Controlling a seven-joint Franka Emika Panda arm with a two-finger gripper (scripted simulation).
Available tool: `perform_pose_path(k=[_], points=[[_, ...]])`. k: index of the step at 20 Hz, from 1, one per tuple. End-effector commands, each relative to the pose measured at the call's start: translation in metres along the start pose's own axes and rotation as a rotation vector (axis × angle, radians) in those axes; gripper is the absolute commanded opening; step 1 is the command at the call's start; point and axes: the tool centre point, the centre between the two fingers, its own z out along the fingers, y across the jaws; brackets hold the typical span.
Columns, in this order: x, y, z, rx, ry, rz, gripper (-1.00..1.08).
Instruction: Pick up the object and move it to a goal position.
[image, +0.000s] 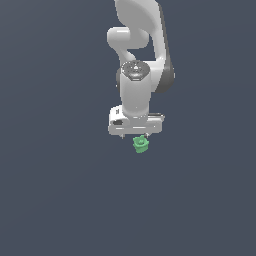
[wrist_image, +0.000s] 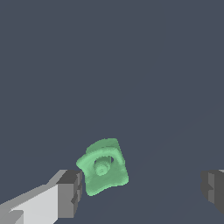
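in the exterior view the white arm hangs over a plain dark grey-blue surface, and the gripper (image: 135, 134) sits just above the green object (image: 141, 144), which lies just below the gripper's underside, slightly toward the exterior view's right. whether the object is touched cannot be told from here. no goal marker shows, and the room beyond the surface is featureless, the same dark tone all round.

in the wrist view the gripper (wrist_image: 142, 190) is spread wide and holds nothing. the object (wrist_image: 103, 166), a knobbly piece with a small round stud at its middle, rests on the bare surface between the fingers, just beside one dark finger pad (wrist_image: 70, 192) and well apart from the other.

my judgement: this is the approach step, before any grasp. the next move likely calls for centring the fingers about the object, lowering, then closing.
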Motion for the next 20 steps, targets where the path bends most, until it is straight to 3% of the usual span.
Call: perform_pose_path(k=[1,11,20], points=[[0.0,0.0,0.0,0.0,0.0,0.0,1.0],[0.0,0.024,0.006,0.018,-0.003,0.079,1.0],[-0.001,0.021,0.008,0.017,-0.004,0.107,1.0]])
